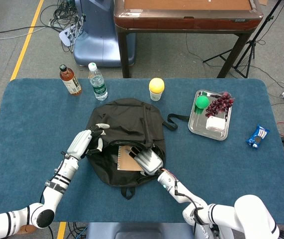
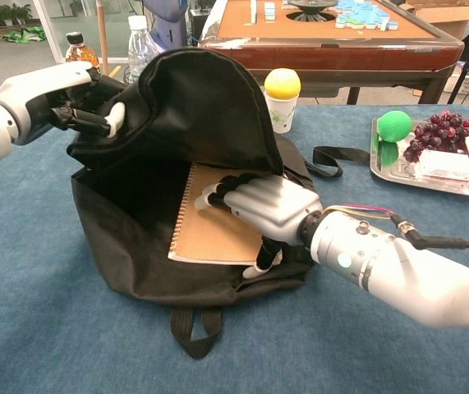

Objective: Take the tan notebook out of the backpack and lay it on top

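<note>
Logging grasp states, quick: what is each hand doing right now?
Left hand: grips the backpack flap, holding it open.
Right hand: on the tan notebook, thumb just beyond its near edge; doesn't hold it yet.
</note>
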You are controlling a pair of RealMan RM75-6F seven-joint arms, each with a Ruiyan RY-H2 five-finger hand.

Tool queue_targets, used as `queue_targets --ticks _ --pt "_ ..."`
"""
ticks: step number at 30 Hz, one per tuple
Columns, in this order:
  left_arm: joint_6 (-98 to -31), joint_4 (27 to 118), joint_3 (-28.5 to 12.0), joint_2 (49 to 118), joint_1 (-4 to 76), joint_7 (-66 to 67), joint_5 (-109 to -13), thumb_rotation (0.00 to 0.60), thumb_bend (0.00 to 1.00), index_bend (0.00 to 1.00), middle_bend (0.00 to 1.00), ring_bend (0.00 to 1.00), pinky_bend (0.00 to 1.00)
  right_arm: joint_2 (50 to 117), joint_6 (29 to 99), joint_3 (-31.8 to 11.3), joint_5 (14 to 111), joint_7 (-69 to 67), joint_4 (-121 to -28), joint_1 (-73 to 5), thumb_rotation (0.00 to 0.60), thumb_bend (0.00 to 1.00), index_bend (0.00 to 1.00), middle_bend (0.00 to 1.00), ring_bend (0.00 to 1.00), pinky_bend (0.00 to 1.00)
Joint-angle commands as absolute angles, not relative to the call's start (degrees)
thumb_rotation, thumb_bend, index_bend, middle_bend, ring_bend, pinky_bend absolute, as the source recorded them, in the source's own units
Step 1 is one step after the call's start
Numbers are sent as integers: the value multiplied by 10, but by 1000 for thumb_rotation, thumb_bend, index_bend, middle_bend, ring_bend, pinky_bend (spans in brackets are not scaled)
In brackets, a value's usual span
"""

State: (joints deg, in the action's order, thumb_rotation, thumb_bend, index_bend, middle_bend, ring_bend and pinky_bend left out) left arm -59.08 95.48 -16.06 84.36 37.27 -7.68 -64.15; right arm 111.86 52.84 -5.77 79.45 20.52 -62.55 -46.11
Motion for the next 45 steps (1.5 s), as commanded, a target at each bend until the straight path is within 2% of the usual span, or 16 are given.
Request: queue_targets --ticks 1,6,9,17,24,28,30,33,39,45 --pt "-591 954 -161 844 373 -78 -642 600 656 558 215 192 163 1129 539 -55 811 192 -606 -464 600 349 144 125 23 97" --pt "-591 953 -161 844 372 -81 -643 600 657 557 214 191 164 1140 548 -54 827 172 -582 -467 600 470 144 145 41 97" --pt "-591 951 -160 842 370 -83 -643 600 657 555 213 191 164 1138 556 -56 834 159 -581 -466 600 508 145 156 50 97" --pt "-588 946 -161 841 368 -92 -643 600 657 553 212 190 165 1112 569 -66 834 162 -610 -461 600 508 180 180 72 116" --pt "-587 944 -161 843 370 -93 -644 600 657 550 209 188 165 1118 568 -65 836 168 -600 -461 600 511 232 195 85 116" --pt "-587 944 -162 842 369 -93 -643 600 657 549 206 187 165 1124 579 -71 842 161 -591 -462 600 528 350 239 109 129" --pt "-587 944 -162 842 369 -93 -642 600 657 549 205 186 165 1126 586 -72 846 160 -586 -463 600 537 462 268 123 138" --pt "-586 942 -163 843 370 -94 -641 600 657 549 203 185 165 1129 594 -73 850 158 -579 -462 600 539 568 299 146 143" --pt "-582 938 -166 844 374 -91 -635 600 657 546 199 182 166 1131 628 -70 873 143 -569 -460 600 549 705 369 211 169" --pt "-582 936 -171 840 375 -89 -632 600 656 545 195 178 167 1099 683 -62 912 133 -612 -451 600 559 771 417 267 204"
